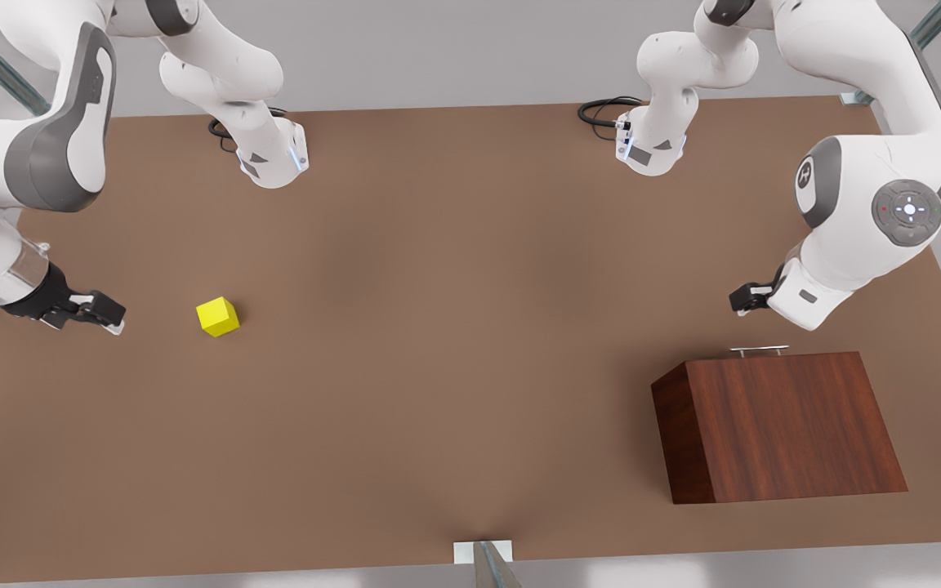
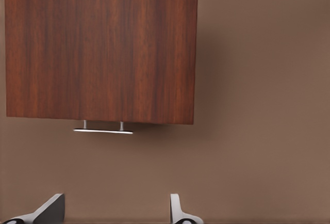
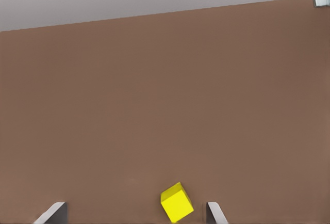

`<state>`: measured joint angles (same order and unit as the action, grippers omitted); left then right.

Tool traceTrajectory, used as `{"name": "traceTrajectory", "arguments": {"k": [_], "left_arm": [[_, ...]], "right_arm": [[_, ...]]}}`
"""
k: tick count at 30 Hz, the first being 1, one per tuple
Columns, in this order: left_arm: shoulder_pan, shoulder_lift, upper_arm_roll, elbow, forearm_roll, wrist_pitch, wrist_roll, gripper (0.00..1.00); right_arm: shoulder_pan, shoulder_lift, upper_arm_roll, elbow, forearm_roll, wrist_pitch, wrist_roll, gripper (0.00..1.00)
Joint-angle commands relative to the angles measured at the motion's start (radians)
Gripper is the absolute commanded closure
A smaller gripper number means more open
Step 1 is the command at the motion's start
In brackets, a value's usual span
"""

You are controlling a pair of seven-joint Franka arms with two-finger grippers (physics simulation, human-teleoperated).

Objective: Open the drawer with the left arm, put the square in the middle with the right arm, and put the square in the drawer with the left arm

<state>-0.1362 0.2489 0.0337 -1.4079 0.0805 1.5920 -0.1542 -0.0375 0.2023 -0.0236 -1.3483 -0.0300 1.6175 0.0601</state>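
- Left tool (image 1: 744, 296) wide, empty, near drawer handle (image 1: 759, 350); bar lies crosswise to approach.
- Right tool (image 1: 107, 317) wide, empty, waiting beside cube (image 1: 218, 316).

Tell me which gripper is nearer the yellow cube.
The right gripper: open, just beside the yellow cube at the front view's left. The left gripper, also open, hovers across the table by the drawer handle.
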Motion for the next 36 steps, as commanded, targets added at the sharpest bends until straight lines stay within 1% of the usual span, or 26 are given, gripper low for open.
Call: {"name": "traceTrajectory", "arguments": {"k": [1, 2, 3, 4, 5, 7, 8, 9, 10, 11, 13, 14, 16, 17, 19, 20, 21, 23, 26, 28, 30, 36], "left_arm": [[0.0, 0.0, 0.0, 0.0, 0.001, -0.001, -0.001, 0.0], [0.0, -0.003, 0.0, -0.009, 0.001, 0.0, -0.024, 0.0], [0.0, -0.025, 0.0, -0.055, 0.002, 0.028, -0.091, 0.0], [0.0, -0.071, 0.0, -0.14, 0.002, 0.072, -0.311, 0.0], [0.001, -0.097, 0.002, -0.187, 0.002, 0.094, -0.444, 0.0], [0.001, -0.221, 0.003, -0.414, 0.025, 0.302, -0.635, 0.0], [0.001, -0.272, 0.005, -0.502, 0.036, 0.377, -0.706, 0.0], [0.003, -0.335, 0.017, -0.614, 0.036, 0.498, -0.836, 0.0], [0.003, -0.358, 0.023, -0.67, 0.038, 0.563, -0.909, 0.0], [0.003, -0.376, 0.035, -0.724, 0.038, 0.635, -0.987, 0.0], [0.03, -0.402, 0.037, -0.838, 0.085, 0.756, -1.071, 0.0], [0.04, -0.396, 0.038, -0.873, 0.091, 0.801, -1.126, 0.0], [0.056, -0.384, 0.038, -0.914, 0.091, 0.835, -1.22, 0.0], [0.064, -0.369, 0.04, -0.922, 0.091, 0.836, -1.261, 0.0], [0.064, -0.358, 0.043, -0.924, 0.091, 0.838, -1.378, 0.0], [0.064, -0.352, 0.044, -0.922, 0.091, 0.838, -1.387, 0.0], [0.064, -0.339, 0.057, -0.924, 0.091, 0.856, -1.41, 0.0], [0.066, -0.324, 0.075, -0.924, 0.091, 0.878, -1.41, 0.0], [0.067, -0.303, 0.103, -0.936, 0.093, 0.94, -1.41, 0.0], [0.069, -0.28, 0.115, -0.939, 0.091, 0.973, -1.413, 0.0], [0.069, -0.264, 0.121, -0.976, 0.091, 1.054, -1.418, 0.0], [0.09, -0.197, 0.124, -0.976, 0.093, 1.142, -1.415, 0.0]], "right_arm": [[-0.012, 0.003, -0.001, 0.0, 0.005, -0.002, -0.003, 0.0], [-0.002, 0.003, -0.001, -0.002, 0.006, -0.004, -0.003, 0.0], [0.005, 0.009, 0.007, -0.008, 0.019, -0.007, -0.006, 0.0], [0.03, 0.023, 0.033, -0.023, 0.018, -0.007, -0.028, 0.0], [0.031, 0.026, 0.033, -0.077, 0.016, 0.002, -0.029, 0.0], [0.053, 0.016, 0.033, -0.165, 0.01, 0.045, -0.036, 0.0], [0.054, -0.021, 0.034, -0.274, 0.012, 0.131, -0.058, 0.0], [0.068, -0.058, 0.034, -0.385, 0.012, 0.22, -0.074, 0.0], [0.062, -0.084, 0.036, -0.457, 0.012, 0.286, -0.083, 0.0], [0.054, -0.093, 0.034, -0.492, 0.012, 0.314, -0.169, 0.0], [0.062, -0.152, 0.034, -0.636, 0.01, 0.444, -0.177, 0.0], [0.051, -0.17, 0.034, -0.684, 0.01, 0.452, -0.181, 0.0], [0.05, -0.213, 0.036, -0.81, 0.01, 0.519, -0.184, 0.0], [0.047, -0.238, 0.034, -0.905, 0.01, 0.61, -0.201, 0.0], [0.016, -0.212, 0.031, -0.948, 0.013, 0.659, -0.215, 0.0], [0.001, -0.201, 0.025, -0.979, 0.013, 0.712, -0.214, 0.0], [0.001, -0.184, -0.002, -1.002, 0.015, 0.746, -0.204, 0.0], [0.01, -0.156, -0.006, -1.017, 0.015, 0.751, -0.091, 0.0], [0.001, -0.06, -0.028, -1.016, 0.005, 0.825, -0.112, 0.0], [0.002, -0.015, -0.071, -1.008, 0.002, 0.875, -0.272, 0.0], [0.011, 0.017, -0.073, -1.008, -0.001, 0.884, -0.375, 0.0], [0.013, 0.037, -0.073, -1.019, -0.025, 0.92, -0.424, 0.0]]}}
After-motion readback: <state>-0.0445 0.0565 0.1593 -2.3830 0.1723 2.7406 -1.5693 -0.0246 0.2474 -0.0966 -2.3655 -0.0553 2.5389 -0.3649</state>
